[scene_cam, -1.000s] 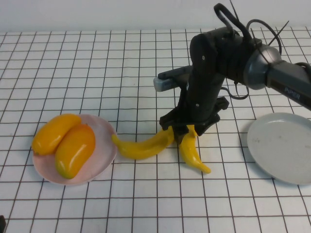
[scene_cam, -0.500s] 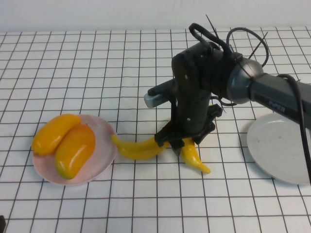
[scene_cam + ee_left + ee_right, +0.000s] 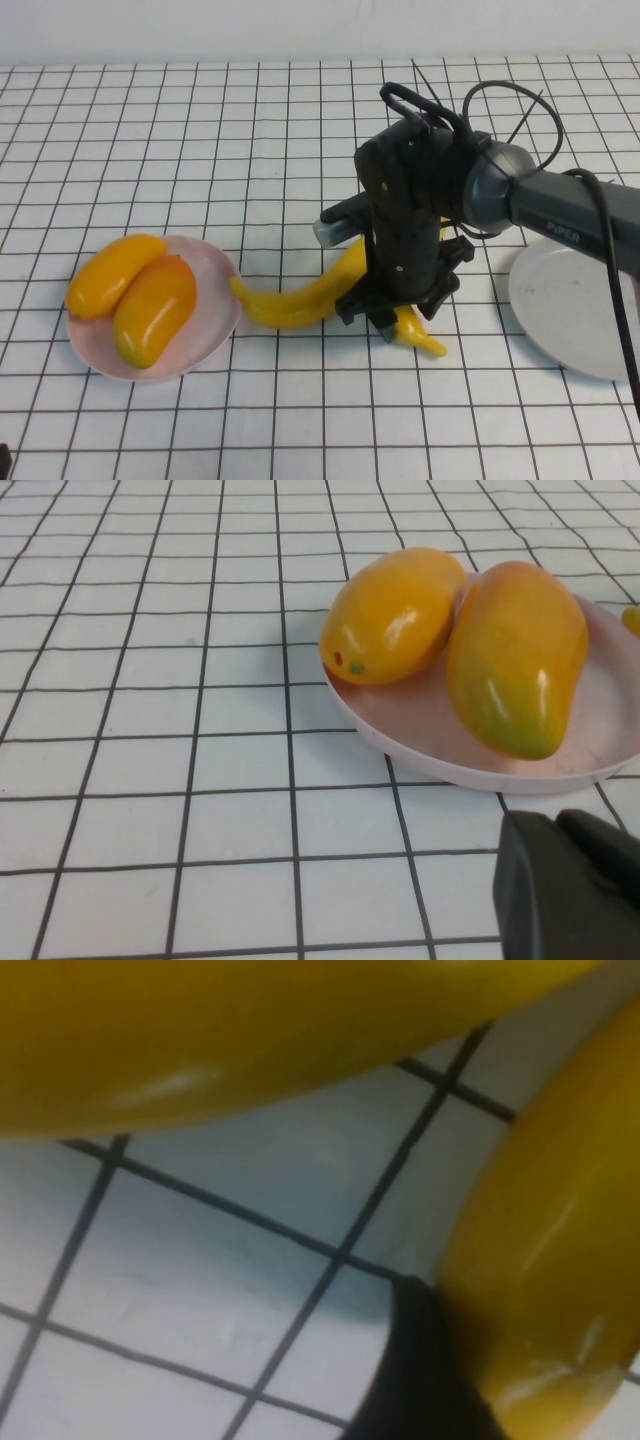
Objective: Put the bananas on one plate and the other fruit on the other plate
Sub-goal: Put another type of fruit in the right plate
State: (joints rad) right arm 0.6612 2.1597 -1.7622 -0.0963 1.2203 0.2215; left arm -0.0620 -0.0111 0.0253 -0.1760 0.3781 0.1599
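Two bananas lie mid-table. The long banana (image 3: 290,303) runs from the pink plate's rim under my right arm. The short banana (image 3: 422,338) pokes out below my right gripper (image 3: 395,315), which is down on the spot where the two bananas meet. In the right wrist view the long banana (image 3: 250,1030) and the short banana (image 3: 560,1260) fill the frame, very close. Two mango-like fruits (image 3: 112,275) (image 3: 155,308) lie on the pink plate (image 3: 215,300) at the left. The grey-blue plate (image 3: 580,300) sits empty at the right. My left gripper (image 3: 570,880) is shut and empty, near the pink plate (image 3: 400,730).
The table is a white surface with a black grid. My right arm and its cables (image 3: 500,190) reach in from the right, above the grey-blue plate's far side. There is free room between the bananas and that plate.
My right gripper has moved lower and a little right onto the bananas. The long banana has stayed where it was. The short banana has shifted slightly right.
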